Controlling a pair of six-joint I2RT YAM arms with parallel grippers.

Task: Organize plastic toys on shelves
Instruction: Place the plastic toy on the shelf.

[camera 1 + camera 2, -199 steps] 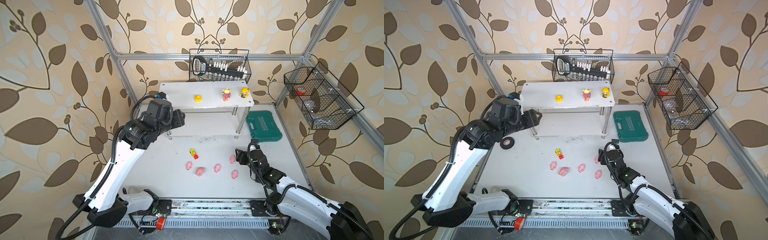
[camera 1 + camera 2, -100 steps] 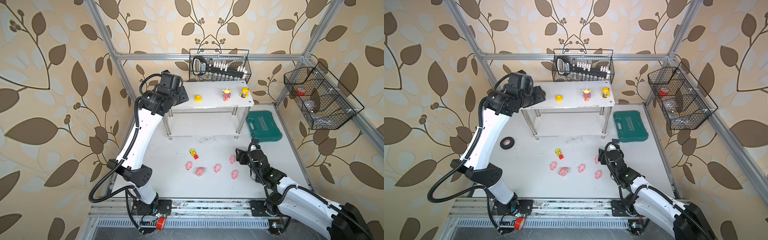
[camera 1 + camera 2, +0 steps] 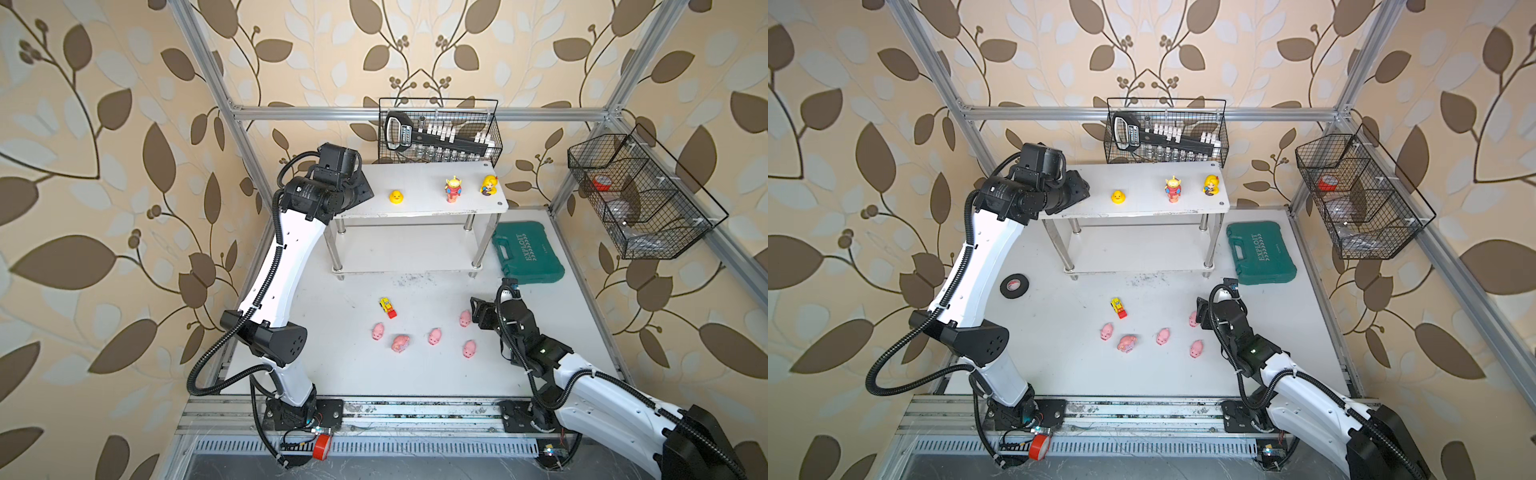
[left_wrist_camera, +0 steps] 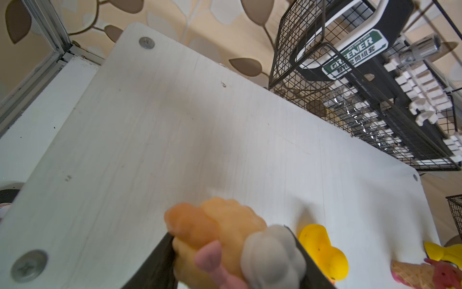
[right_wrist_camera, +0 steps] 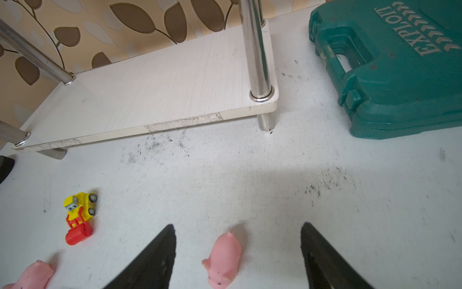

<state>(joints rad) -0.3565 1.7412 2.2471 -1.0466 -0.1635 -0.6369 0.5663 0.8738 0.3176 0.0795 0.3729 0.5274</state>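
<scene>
Holding the orange animal between them, the left fingers are about half open around its lower body above the bare end of the rack's top board. Whether the toy already touches the board cannot be told. The yellow duck stands just beside the fingers, with the alien and the doll further along past it.

Down on the desk, the right fingers stand wide with one pink piglet lying between them, touching neither and a little nearer one finger than the other. The yellow-red vehicle lies off to one side. Four more piglets sit nearby on the same side, and the lower board lies ahead of the fingertips.

Risks as I judge them:
- The orange animal looks soft and rounded. Let go from any height, it may tip or roll into the duck.
- Opening or withdrawing toward the duck could knock it over, since so little room separates it from the fingers.
- Because the piglet sits off-centre, the nearer finger would meet it first on closing. That could shove it sideways or squeeze it out of the grip.
- The lower board has little headroom under the top one, and a chrome leg stands ahead. A high or skewed approach could strike either.
</scene>
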